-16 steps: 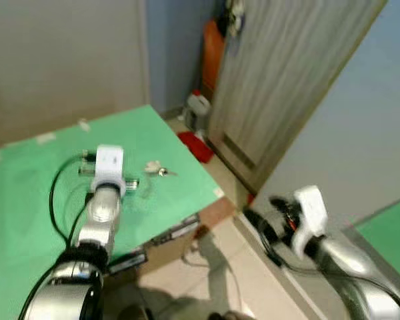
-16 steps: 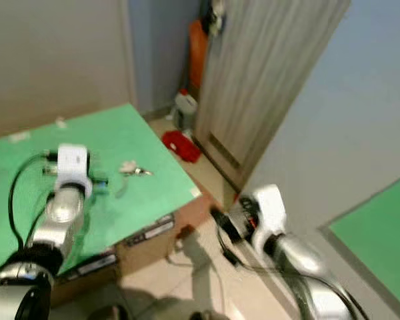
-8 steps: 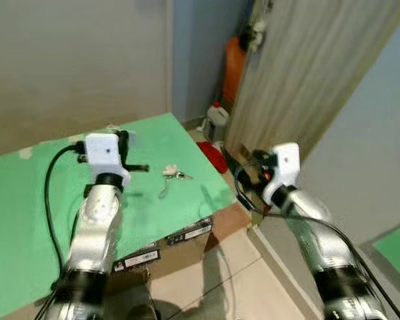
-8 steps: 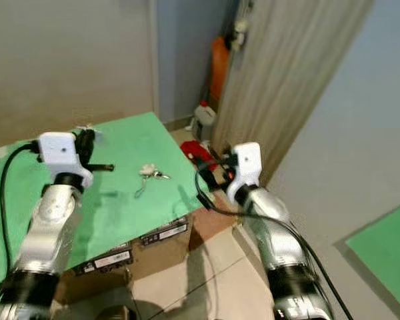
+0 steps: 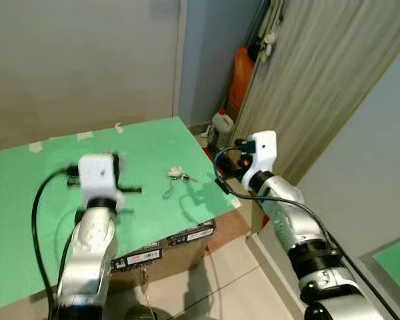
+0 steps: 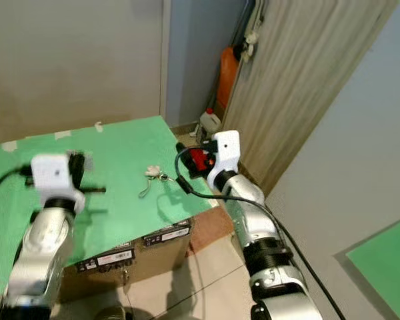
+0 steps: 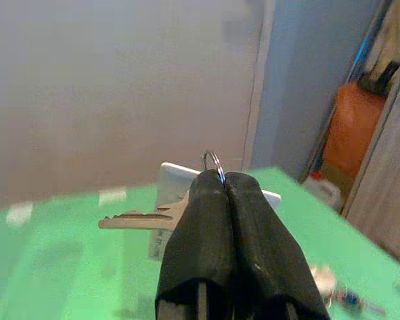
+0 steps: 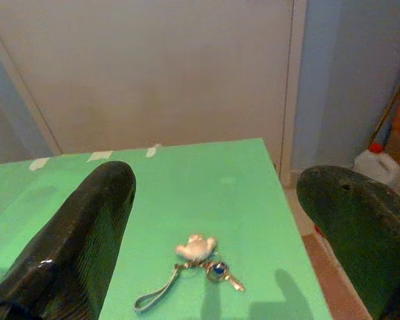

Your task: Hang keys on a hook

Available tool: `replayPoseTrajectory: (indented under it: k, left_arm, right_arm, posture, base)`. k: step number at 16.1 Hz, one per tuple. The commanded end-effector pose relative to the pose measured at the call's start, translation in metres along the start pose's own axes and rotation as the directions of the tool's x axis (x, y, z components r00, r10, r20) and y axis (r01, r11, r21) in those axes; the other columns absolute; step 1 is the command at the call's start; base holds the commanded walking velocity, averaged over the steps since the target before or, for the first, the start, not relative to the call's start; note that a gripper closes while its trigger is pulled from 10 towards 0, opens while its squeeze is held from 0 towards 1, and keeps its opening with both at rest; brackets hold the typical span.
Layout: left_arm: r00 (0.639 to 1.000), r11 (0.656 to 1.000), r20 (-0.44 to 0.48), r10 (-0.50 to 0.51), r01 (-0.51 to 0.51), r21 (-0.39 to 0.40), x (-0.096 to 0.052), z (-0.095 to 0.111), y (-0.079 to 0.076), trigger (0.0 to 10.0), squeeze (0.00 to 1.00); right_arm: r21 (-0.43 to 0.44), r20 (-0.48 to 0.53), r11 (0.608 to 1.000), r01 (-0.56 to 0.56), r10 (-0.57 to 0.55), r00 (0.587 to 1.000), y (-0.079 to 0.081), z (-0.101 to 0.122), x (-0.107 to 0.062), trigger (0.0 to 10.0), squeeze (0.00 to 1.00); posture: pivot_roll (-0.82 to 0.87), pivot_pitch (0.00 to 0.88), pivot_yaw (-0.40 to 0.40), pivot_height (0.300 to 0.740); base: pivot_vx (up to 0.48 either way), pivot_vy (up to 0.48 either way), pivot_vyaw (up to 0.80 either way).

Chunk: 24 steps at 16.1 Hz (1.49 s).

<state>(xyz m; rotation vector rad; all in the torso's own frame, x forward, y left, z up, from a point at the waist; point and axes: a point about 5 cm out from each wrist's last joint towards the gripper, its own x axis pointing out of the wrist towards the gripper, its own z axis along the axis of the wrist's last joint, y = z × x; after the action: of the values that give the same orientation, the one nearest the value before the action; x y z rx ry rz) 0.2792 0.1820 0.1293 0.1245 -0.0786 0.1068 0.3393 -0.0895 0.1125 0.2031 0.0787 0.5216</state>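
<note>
Holding my spread right pincer (image 8: 213, 220) level, high and to the right of the keys (image 8: 199, 259) on the green tabletop (image 5: 27, 193); left pincer (image 7: 228, 200) pinches a single key (image 7: 141, 219). I'd take that key to the hook.

A green worktop (image 5: 33, 173) stands against a beige wall (image 5: 73, 60). Beside it, a blue wall (image 5: 210, 53), a grey wood-grain door (image 5: 320, 80), an orange container (image 5: 243, 70) and pale floor tiles (image 5: 220, 280).
</note>
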Motion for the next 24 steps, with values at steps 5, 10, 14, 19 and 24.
replayPoseTrajectory:
  k: [5, 10, 14, 19, 24]
  left_arm:
    - [0.983, 0.984, 0.042, -0.177, 0.176, 0.025, -0.001, 0.011, -0.028, 0.0, 0.00]
    - [0.946, 0.948, 0.070, -0.317, 0.317, 0.011, 0.006, 0.017, -0.042, 0.0, 0.00]
    - [0.899, 0.904, 0.101, -0.426, 0.426, 0.018, 0.011, 0.024, -0.054, 0.0, 0.00]
    - [0.895, 0.900, 0.095, -0.435, 0.436, 0.008, 0.020, 0.023, -0.052, 0.0, 0.00]
    - [0.914, 0.915, 0.051, -0.402, 0.398, 0.072, 0.030, 0.014, -0.035, 0.0, 0.00]
  right_arm:
    - [0.000, 0.015, 1.000, 0.028, -0.028, 0.999, -0.008, 0.001, -0.002, 10.0, 0.00]
    - [0.008, 0.016, 0.998, 0.061, -0.061, 0.998, -0.011, -0.005, -0.004, 10.0, 0.00]
    - [0.018, 0.035, 0.996, 0.088, -0.088, 0.996, -0.013, -0.004, -0.003, 10.0, 0.00]
    - [0.020, 0.034, 0.995, 0.097, -0.097, 0.995, -0.014, -0.005, -0.003, 10.0, 0.00]
    - [-0.005, 0.070, 0.994, 0.105, -0.104, 0.992, -0.015, -0.003, -0.007, 10.0, 0.00]
  posture:
    - [0.18, 0.000, -0.080, 0.740]
    - [0.15, 0.000, -0.033, 0.740]
    - [0.13, 0.000, 0.006, 0.740]
    - [0.12, 0.000, 0.020, 0.740]
    - [0.11, 0.000, 0.014, 0.740]
  base:
    - [0.000, -0.192, -0.62]
    - [0.000, -0.480, -0.78]
    - [0.000, -0.480, -0.77]
    - [0.000, -0.192, -0.75]
    - [0.000, 0.000, -0.15]
